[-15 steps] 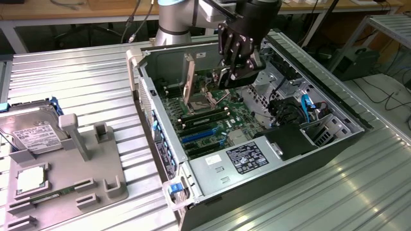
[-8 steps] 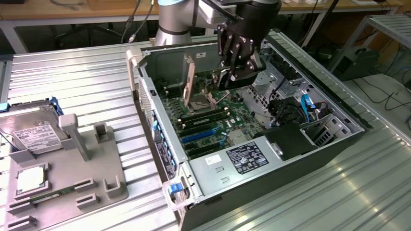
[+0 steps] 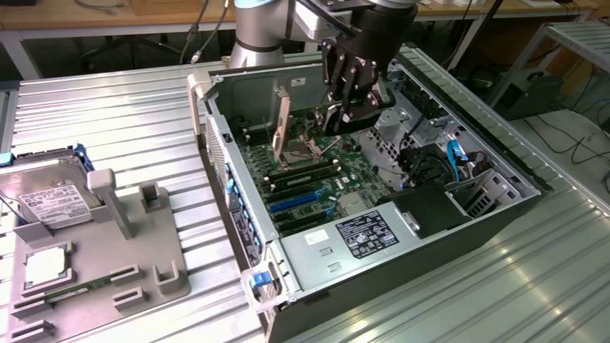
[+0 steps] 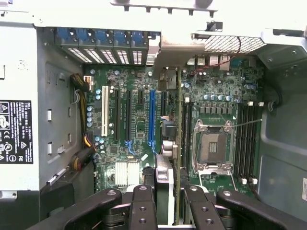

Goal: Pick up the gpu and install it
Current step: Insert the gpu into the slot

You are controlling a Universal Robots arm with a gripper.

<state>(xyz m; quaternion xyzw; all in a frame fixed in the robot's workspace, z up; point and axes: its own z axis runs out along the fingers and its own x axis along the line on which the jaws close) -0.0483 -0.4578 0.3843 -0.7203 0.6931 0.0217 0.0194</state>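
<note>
over the open metal computer case [image 3: 214, 136], upper centre of the exterior view, the black jointed gripper [image 3: 351, 107] pinched the gpu [image 4: 178, 124]. it was a thin green board seen edge-on, with a silver bracket end, upright above the motherboard's [image 4: 139, 96] long slots. its fan face was hard to make out, and the ribbed fingers [image 4: 144, 206] were closed on the board.

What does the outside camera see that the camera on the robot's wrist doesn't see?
The exterior view adds the hard drive resting on a grey holder at that view's left, and the robot arm. The wrist view adds a white slot and yellow cables beside the motherboard. Both share the open computer case, the empty processor socket, the blue slot, and the gripper shut on the gpu.
</note>
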